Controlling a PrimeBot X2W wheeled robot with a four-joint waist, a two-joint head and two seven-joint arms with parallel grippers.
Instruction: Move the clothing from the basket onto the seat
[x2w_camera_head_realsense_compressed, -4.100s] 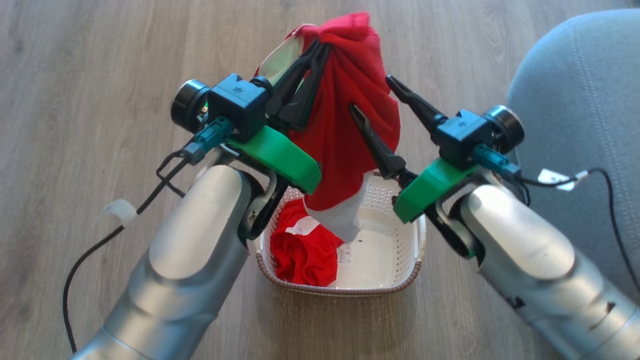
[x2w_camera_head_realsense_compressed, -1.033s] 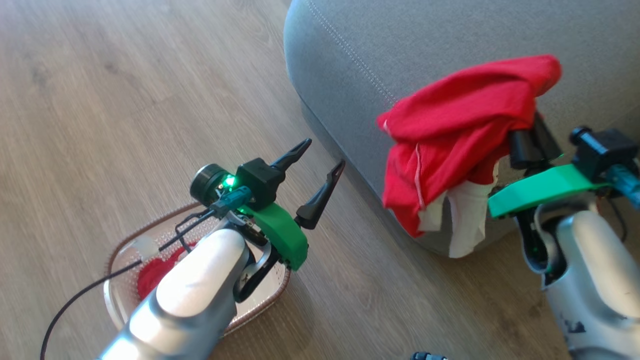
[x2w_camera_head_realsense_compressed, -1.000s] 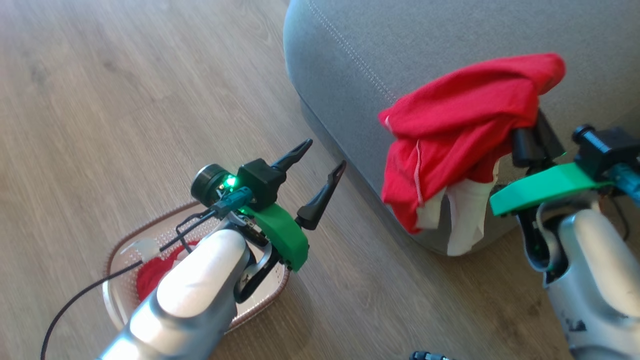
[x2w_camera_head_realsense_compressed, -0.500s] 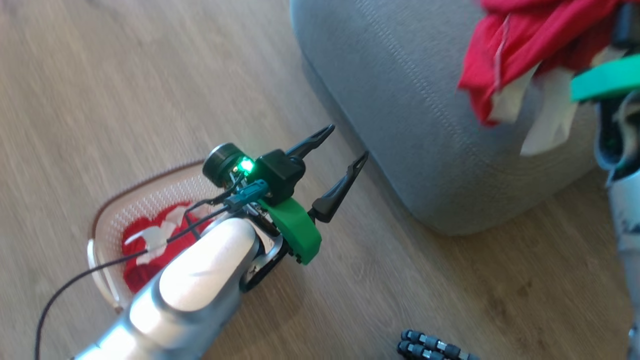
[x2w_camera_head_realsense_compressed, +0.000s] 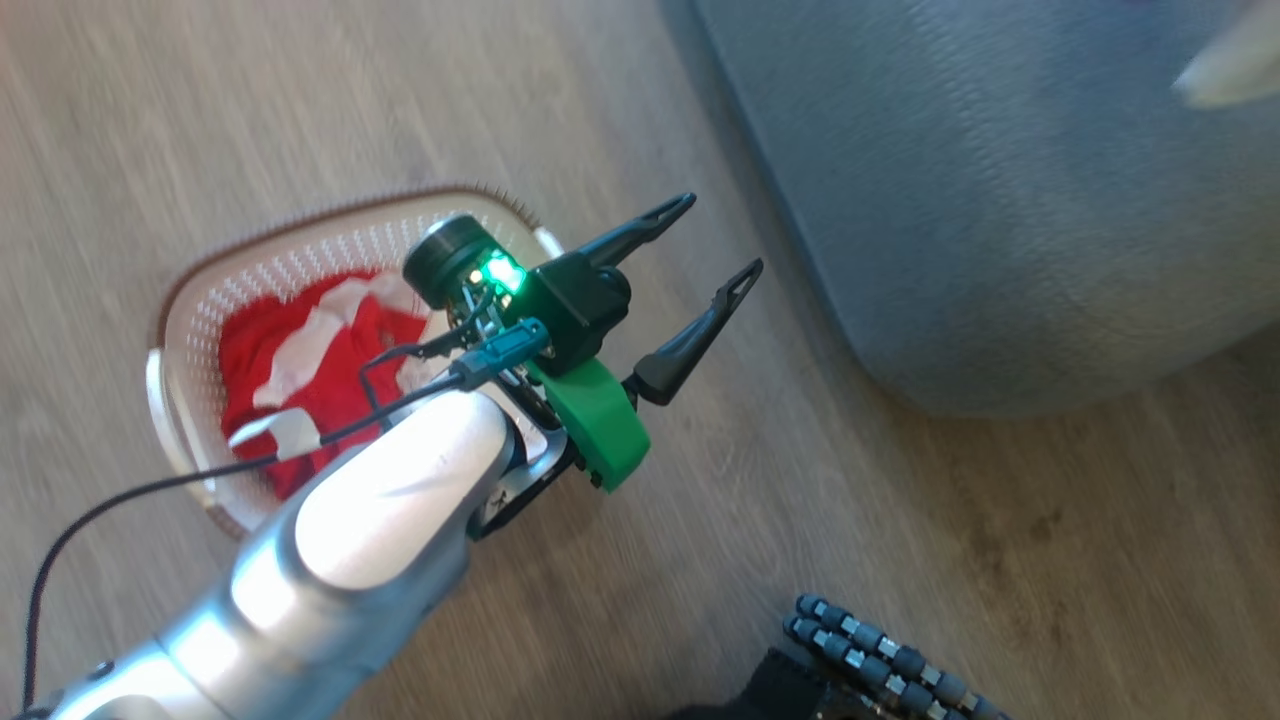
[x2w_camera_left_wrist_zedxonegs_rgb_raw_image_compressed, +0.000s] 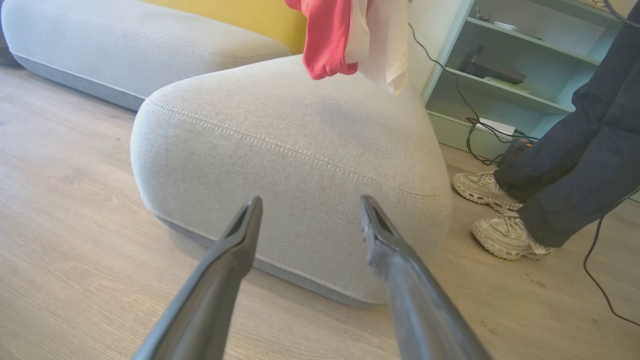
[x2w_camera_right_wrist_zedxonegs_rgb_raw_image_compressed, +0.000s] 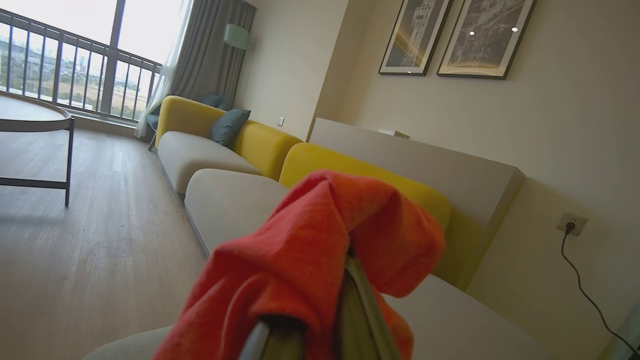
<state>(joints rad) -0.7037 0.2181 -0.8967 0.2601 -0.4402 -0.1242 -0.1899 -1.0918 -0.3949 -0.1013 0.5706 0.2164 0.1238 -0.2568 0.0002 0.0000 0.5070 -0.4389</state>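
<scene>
Counted: two grippers, one basket (x2w_camera_head_realsense_compressed: 300, 215), one seat (x2w_camera_head_realsense_compressed: 1000, 200), two shoes (x2w_camera_left_wrist_zedxonegs_rgb_raw_image_compressed: 505, 235) of a person beside the seat. In the basket, on the floor (x2w_camera_head_realsense_compressed: 900, 520) near the seat: a heap of red clothing (x2w_camera_head_realsense_compressed: 335, 365) with white stripes, number of pieces not to be told. Left gripper (x2w_camera_head_realsense_compressed: 720, 235) over the floor between basket and seat, fingers wide apart and empty; right gripper (x2w_camera_right_wrist_zedxonegs_rgb_raw_image_compressed: 352, 280) clamped on one red garment (x2w_camera_right_wrist_zedxonegs_rgb_raw_image_compressed: 310, 240) with a white piece (x2w_camera_left_wrist_zedxonegs_rgb_raw_image_compressed: 380, 45) dangling, held up over the seat.
</scene>
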